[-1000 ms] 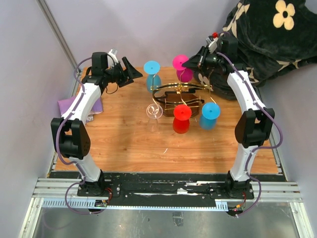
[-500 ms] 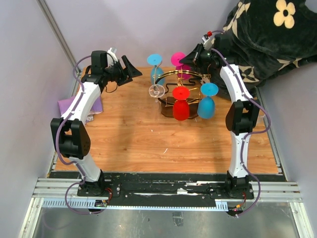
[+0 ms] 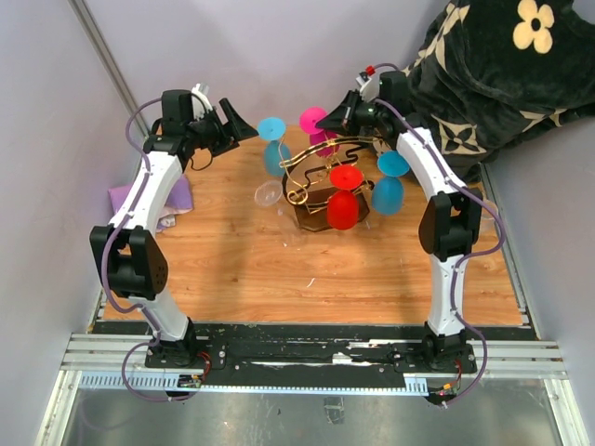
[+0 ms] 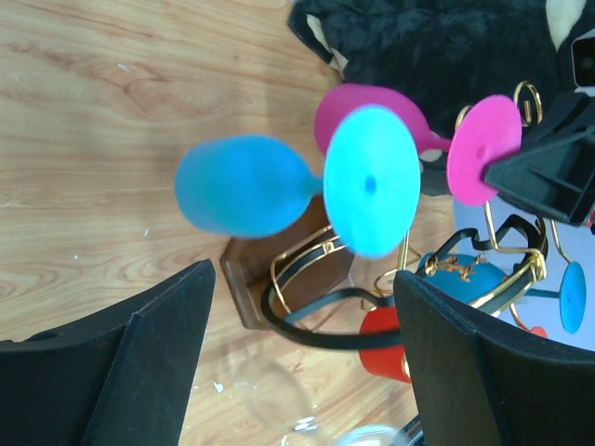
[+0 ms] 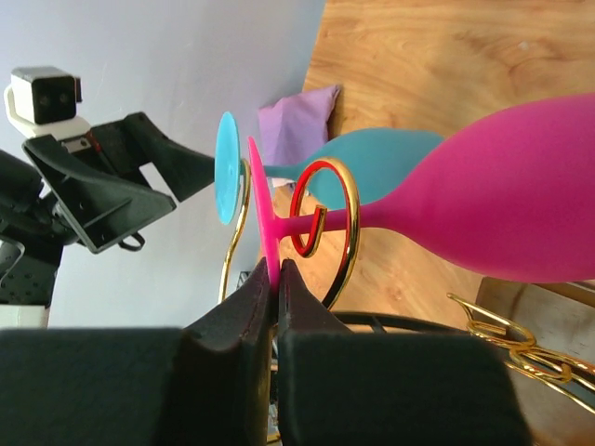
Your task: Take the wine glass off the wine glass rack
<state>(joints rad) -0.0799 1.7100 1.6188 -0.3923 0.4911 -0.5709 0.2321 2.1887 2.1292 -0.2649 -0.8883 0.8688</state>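
Observation:
The gold wire wine glass rack (image 3: 327, 158) stands tilted on its dark brown base (image 3: 311, 214) at the back middle of the table. A pink wine glass (image 3: 323, 139) hangs on it by a gold scroll (image 5: 339, 232). My right gripper (image 3: 333, 119) is shut on the thin pink foot (image 5: 261, 218) of this glass (image 5: 521, 204), fingertips together (image 5: 275, 269). A blue glass (image 3: 275, 153), a red glass (image 3: 341, 210), and another blue glass also hang there; a clear glass is off the rack, at its left. My left gripper (image 3: 232, 125) is open and empty, left of the first blue glass (image 4: 244, 186); it also shows in the left wrist view (image 4: 305, 279).
A purple cloth (image 3: 125, 197) lies at the table's left edge. A black flowered blanket (image 3: 483, 65) is piled at the back right, close behind my right arm. A grey pole (image 3: 112, 65) leans on the back wall.
My right gripper has moved left and down with the pink foot in it. The rack and its glasses have shifted left with it and tipped over at an angle. My left gripper rose slightly.

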